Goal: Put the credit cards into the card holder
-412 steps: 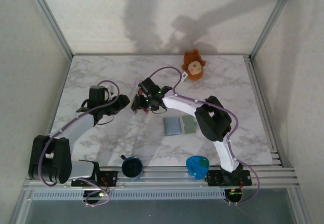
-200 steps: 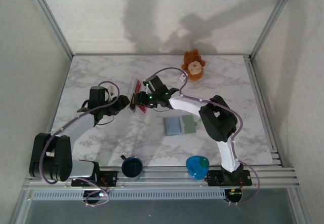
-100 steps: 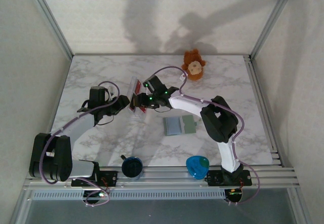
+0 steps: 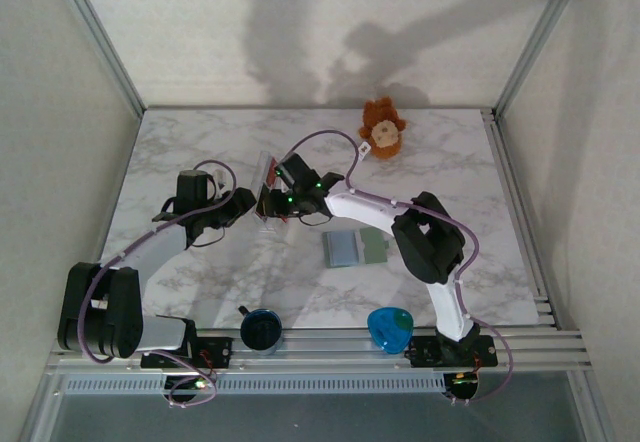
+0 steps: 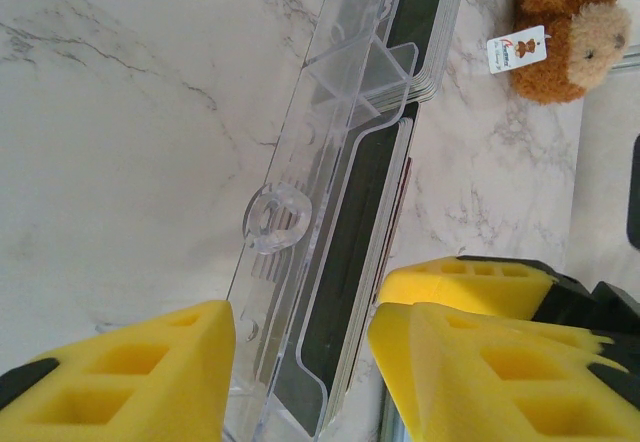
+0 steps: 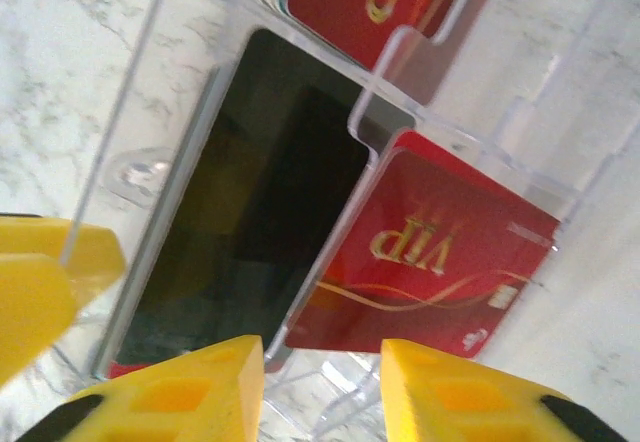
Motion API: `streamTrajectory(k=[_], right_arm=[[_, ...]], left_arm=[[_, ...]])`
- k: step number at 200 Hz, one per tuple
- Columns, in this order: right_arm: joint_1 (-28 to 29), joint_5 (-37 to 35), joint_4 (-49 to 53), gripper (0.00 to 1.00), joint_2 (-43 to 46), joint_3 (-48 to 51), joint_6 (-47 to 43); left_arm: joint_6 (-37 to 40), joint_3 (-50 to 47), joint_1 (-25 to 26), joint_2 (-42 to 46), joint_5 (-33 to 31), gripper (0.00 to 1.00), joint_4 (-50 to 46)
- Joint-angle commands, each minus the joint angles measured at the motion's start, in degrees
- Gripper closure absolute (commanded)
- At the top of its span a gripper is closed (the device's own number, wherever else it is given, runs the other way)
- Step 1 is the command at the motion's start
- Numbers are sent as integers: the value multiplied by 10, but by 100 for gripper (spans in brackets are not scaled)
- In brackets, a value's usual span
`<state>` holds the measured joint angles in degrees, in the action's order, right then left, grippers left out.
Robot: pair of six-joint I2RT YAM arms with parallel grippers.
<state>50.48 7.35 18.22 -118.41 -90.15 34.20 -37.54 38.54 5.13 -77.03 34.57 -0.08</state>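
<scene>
Two slim robot arms, the left arm (image 4: 150,249) and the right arm (image 4: 365,205), have smooth white links joined by bulky black joint housings (image 4: 425,237). Thin lilac cables (image 4: 325,135) loop alongside them from behind the fingers back to black bases. Small green lights (image 4: 290,200) glow on the black wrist just behind the right arm's fingers. The left gripper (image 5: 300,307) and right gripper (image 6: 320,352) each carry two blocky bright yellow fingers (image 5: 130,382) with rectangular hollows moulded in, mounted on black parts at their rear.
</scene>
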Motion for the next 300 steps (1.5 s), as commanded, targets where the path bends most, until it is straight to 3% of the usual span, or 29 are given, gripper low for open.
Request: streamTrajectory(k=[1, 53, 88, 150, 187, 245, 300], right_arm=[[6, -46, 42, 67, -5, -20, -24], [12, -70, 54, 76, -3, -23, -32], [18, -40, 26, 62, 1, -20, -52], [19, -41, 31, 52, -23, -48, -62], [18, -62, 48, 54, -38, -62, -66], [22, -90, 62, 75, -35, -60, -72], [23, -89, 62, 80, -14, -40, -79]], left_arm=[[1, 1, -4, -1, 2, 51, 1], [3, 0, -4, 0, 1, 51, 1], [2, -1, -4, 0, 0, 51, 0], [3, -1, -4, -2, 0, 51, 1], [3, -1, -4, -2, 0, 51, 2], [5, 0, -4, -4, 0, 51, 0], [6, 3, -5, -4, 0, 51, -3]])
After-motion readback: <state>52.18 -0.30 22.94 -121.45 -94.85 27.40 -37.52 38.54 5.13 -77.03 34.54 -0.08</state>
